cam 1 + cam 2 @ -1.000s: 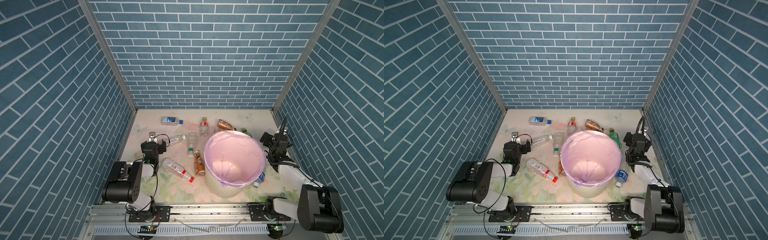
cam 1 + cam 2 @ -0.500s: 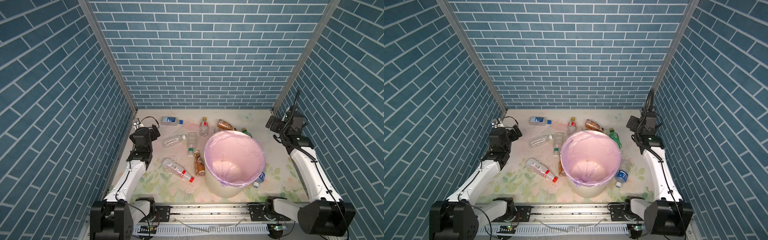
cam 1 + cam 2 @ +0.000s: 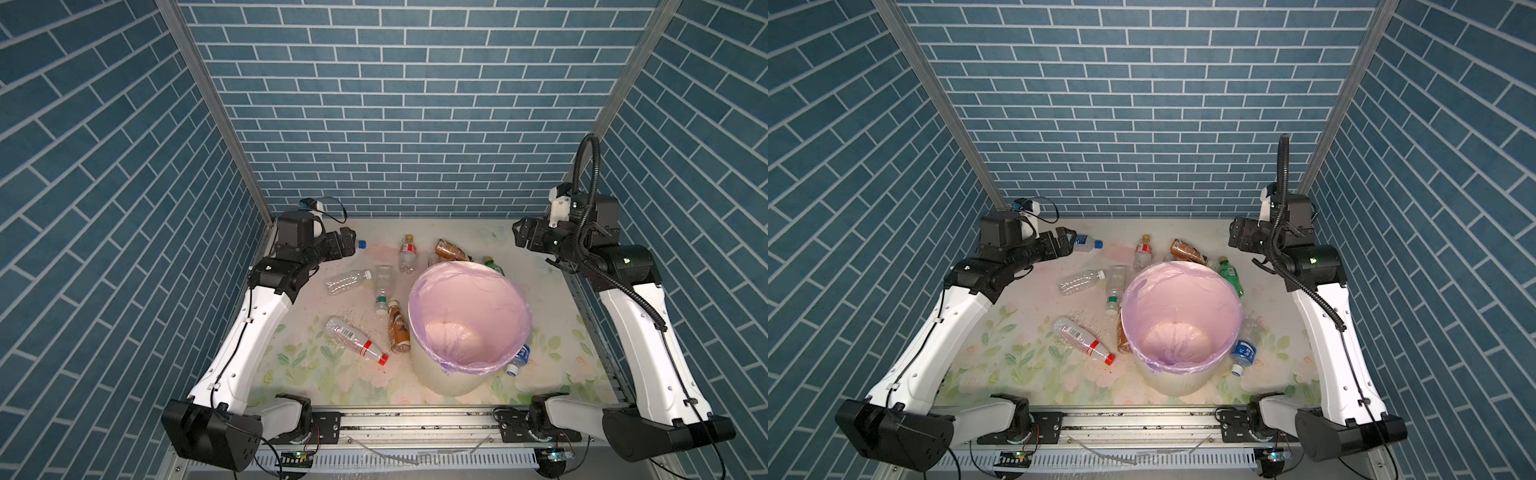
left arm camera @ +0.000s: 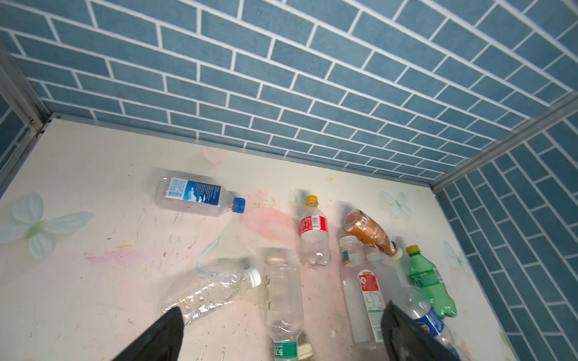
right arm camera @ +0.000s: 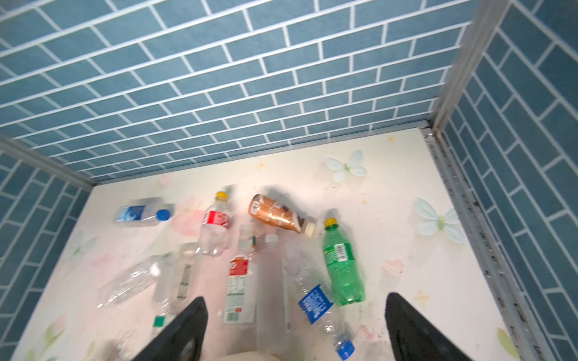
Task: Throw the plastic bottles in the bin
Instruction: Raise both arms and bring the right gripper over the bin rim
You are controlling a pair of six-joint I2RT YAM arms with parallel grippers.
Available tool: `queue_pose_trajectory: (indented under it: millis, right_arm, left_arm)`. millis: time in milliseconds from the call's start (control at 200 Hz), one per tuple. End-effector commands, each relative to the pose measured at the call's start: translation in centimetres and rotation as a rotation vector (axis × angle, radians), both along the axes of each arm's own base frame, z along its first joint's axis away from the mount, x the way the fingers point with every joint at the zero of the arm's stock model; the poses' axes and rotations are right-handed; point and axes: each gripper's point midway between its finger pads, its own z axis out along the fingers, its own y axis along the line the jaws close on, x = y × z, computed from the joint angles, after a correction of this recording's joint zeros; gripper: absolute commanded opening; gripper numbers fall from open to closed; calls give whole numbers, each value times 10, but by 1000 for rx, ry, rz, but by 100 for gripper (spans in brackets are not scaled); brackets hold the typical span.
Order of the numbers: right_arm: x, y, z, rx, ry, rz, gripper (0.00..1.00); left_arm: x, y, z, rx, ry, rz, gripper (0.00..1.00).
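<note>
Hovering high: left claw (image 3: 352, 245), right claw (image 3: 517, 236) both wide, empty — plastic bottles (image 3: 353, 338) below, around bin (image 3: 440, 378).

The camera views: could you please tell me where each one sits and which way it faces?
Both top views: high above the arm bases, looking down on the bin, plastic bottles, both arms, left gripper, right gripper.
Left wrist: on the left arm, facing the back wall over the bottles; its fingertips show.
Right wrist: likewise on the right arm; its fingertips show.
Shared: both wrist views catch the green bottle.
</note>
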Motion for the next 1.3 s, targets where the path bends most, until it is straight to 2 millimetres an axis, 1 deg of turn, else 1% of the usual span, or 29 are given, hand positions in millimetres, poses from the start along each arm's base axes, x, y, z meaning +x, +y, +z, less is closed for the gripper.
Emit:
queue_pose_trajectory:
  millis: [0, 120, 285, 335, 410, 440, 585, 735, 860, 985, 1070, 1290]
  right_arm:
    - [-26, 17, -22, -24, 159, 92, 85]
    - [-39, 29, -35, -35, 223, 153, 78]
    - [-50, 39, -59, -75, 294, 206, 69]
    - [-54, 41, -63, -79, 303, 216, 67]
    - [-59, 41, -64, -81, 306, 224, 66]
    - [-64, 45, -63, -63, 308, 246, 65]
    - [-73, 48, -68, -63, 327, 278, 59]
    - [-76, 53, -83, -77, 374, 310, 57]
    - [-74, 57, -92, -78, 388, 325, 52]
    - [-72, 60, -103, -89, 416, 333, 44]
    - [-71, 59, -107, -100, 425, 332, 39]
    - [-75, 59, -118, -113, 455, 339, 30]
  left_arm:
    - [-28, -14, -7, -1, 102, -111, 99]
    - [-38, -27, 4, 3, 64, -163, 99]
    - [-38, -36, 9, -33, 30, -189, 99]
    - [-37, -40, 8, -49, 30, -198, 99]
    - [-37, -47, 6, -52, 33, -222, 99]
    - [-37, -49, 4, -48, 37, -229, 99]
    - [-34, -53, -6, -35, 63, -238, 99]
    - [-35, -58, -14, -37, 88, -247, 99]
    - [-36, -57, -15, -33, 87, -245, 99]
    - [-38, -56, -14, -25, 84, -243, 99]
    - [-40, -55, -15, -22, 90, -244, 99]
    - [-43, -53, -16, -21, 81, -240, 99]
